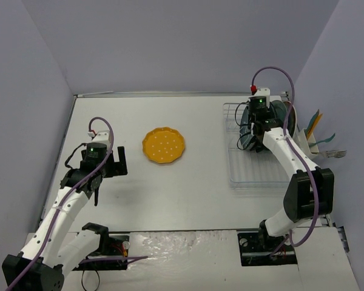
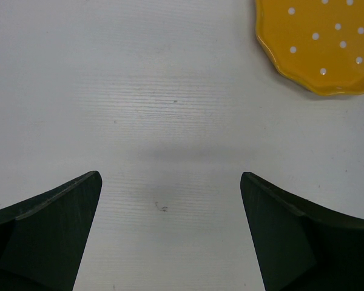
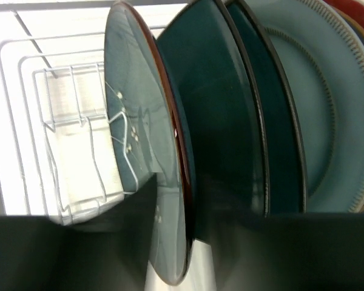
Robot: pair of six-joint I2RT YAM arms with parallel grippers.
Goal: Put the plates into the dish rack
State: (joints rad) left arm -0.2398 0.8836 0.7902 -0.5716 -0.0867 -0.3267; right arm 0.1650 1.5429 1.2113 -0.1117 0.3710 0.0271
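Plates (image 3: 218,121) on edge in the dish rack (image 1: 250,177) at right; lone plate (image 1: 163,145) flat on table (image 1: 200,200) mid-left.

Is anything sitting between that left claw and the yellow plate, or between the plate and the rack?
Nothing visible. Only bare table lies between the open left gripper and the orange-yellow plate, and between that plate and the dish rack. The right arm reaches into the rack.

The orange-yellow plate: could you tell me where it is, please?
Top view: the orange-yellow plate lies on the table left of centre, between the left gripper and the dish rack, nearer the gripper.
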